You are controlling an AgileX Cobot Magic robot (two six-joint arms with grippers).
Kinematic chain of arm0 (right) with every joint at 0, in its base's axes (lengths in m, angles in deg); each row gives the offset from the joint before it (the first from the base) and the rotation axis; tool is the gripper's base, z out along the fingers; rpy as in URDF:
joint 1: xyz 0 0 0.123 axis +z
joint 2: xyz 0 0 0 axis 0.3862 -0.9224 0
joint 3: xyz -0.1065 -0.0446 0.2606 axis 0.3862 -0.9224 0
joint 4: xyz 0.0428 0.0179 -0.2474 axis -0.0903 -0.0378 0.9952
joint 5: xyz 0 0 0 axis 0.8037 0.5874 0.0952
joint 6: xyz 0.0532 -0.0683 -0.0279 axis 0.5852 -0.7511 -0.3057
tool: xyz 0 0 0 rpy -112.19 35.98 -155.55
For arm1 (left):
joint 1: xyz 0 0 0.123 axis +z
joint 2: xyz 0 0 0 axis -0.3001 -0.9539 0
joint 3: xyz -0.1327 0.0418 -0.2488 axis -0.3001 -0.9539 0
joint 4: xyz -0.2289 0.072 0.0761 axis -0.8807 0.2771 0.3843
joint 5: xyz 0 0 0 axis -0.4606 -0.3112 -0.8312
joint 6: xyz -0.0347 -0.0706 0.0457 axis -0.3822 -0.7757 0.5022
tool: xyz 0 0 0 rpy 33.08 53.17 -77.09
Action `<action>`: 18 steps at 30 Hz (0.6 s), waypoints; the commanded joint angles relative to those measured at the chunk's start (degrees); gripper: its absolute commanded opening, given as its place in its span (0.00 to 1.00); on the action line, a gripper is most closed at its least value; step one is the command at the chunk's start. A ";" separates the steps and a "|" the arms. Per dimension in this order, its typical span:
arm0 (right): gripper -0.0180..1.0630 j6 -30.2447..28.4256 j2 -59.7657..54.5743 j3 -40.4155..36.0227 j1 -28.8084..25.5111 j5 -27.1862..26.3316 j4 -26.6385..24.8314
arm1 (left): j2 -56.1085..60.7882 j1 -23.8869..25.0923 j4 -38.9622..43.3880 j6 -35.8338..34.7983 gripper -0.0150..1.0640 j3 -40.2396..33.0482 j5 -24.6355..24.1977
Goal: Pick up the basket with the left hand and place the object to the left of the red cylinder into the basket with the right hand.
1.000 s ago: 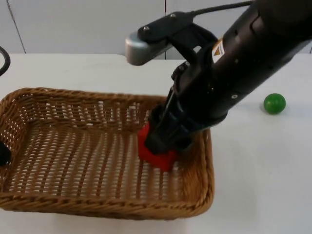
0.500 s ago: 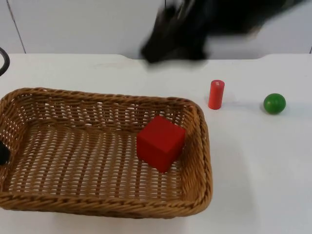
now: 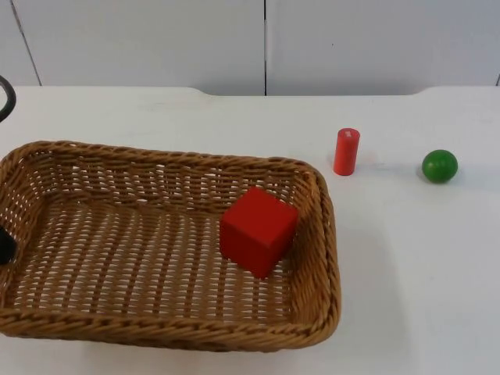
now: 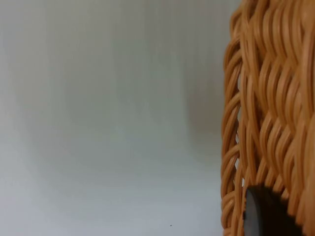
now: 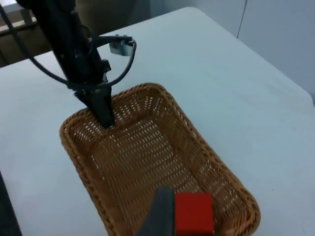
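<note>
Basket [image 3: 168, 242]: your left gripper [image 5: 104, 118] clamps its left rim, steadying it. Cube [image 3: 258, 230]: inside. Right gripper's state: cannot tell.

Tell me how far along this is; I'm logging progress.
Done: the red cube lies inside the woven wicker basket, at its end nearer the red cylinder. In hand: the left gripper is at the basket's far end rim. The right gripper hangs high above the basket, holding nothing. The green ball sits untouched. Nothing of the task looks left.
</note>
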 commanded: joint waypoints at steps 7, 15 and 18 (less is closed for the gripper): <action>0.72 0.82 0.98 -0.01 0.40 2.89 0.24 | 0.50 0.19 -3.06 -0.07 0.01 -0.16 -1.25; 0.72 0.82 0.98 -0.01 0.40 2.99 0.24 | -2.70 -2.99 -5.84 -1.66 0.01 0.08 6.92; 0.72 0.82 0.98 -0.01 0.40 2.99 0.24 | -5.83 -4.62 -5.84 -1.54 0.01 1.30 7.61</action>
